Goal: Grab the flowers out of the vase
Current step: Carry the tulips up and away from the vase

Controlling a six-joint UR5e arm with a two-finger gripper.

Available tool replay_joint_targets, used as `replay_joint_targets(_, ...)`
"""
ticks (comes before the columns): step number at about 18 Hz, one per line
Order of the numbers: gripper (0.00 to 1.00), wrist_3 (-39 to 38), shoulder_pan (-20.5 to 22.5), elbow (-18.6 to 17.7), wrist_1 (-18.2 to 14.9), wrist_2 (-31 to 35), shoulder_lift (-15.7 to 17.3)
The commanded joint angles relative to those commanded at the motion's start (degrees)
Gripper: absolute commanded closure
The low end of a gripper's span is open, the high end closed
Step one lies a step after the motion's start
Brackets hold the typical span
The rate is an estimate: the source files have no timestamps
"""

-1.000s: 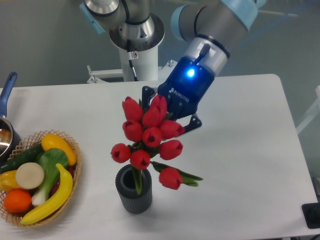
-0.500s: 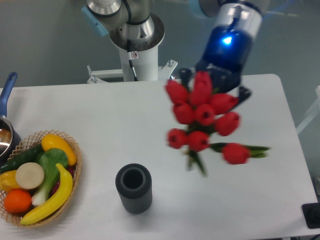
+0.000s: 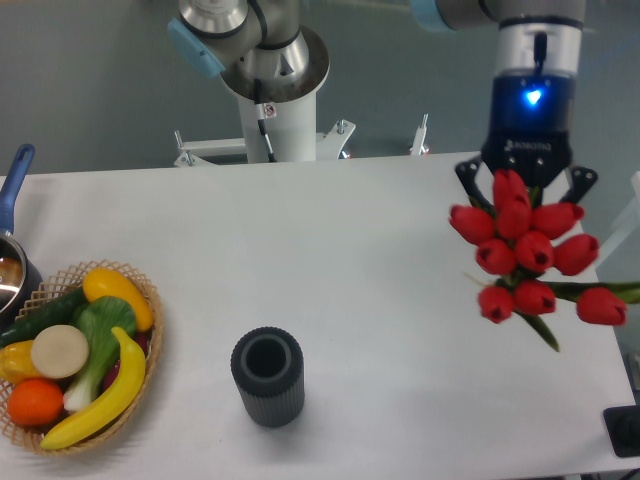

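Observation:
The flowers [image 3: 528,255], a bunch of red tulip buds with green stems and leaves, hang in the air over the table's right edge. My gripper [image 3: 528,195] is shut on them from above, its fingertips hidden behind the top buds, a blue light glowing on its body. The vase [image 3: 267,377], a dark ribbed cylinder, stands upright with nothing in its round mouth near the table's front centre, far to the left of the gripper and below it in the view.
A woven basket [image 3: 150,345] of fruit and vegetables sits at the front left. Behind it, a pot with a blue handle [image 3: 14,185] pokes in at the left edge. The arm's base [image 3: 270,75] stands behind the white table [image 3: 380,260]. A dark object [image 3: 624,432] lies at the lower right corner.
The flowers travelled right with the gripper, from above the vase to the table's right edge. The vase stayed in place.

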Motion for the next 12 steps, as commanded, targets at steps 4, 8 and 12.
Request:
replay_joint_targets(4, 0.97, 3.2, -0.1, -2.3, -2.6, 7.5, -0.9)
replay_joint_targets(8, 0.96, 5.5, -0.6, -3.2, -9.6, 15.2, -1.4)
replay_joint_targets(12, 0.96, 7.2, -0.7, -3.2, -11.3, 18.0, -3.2)
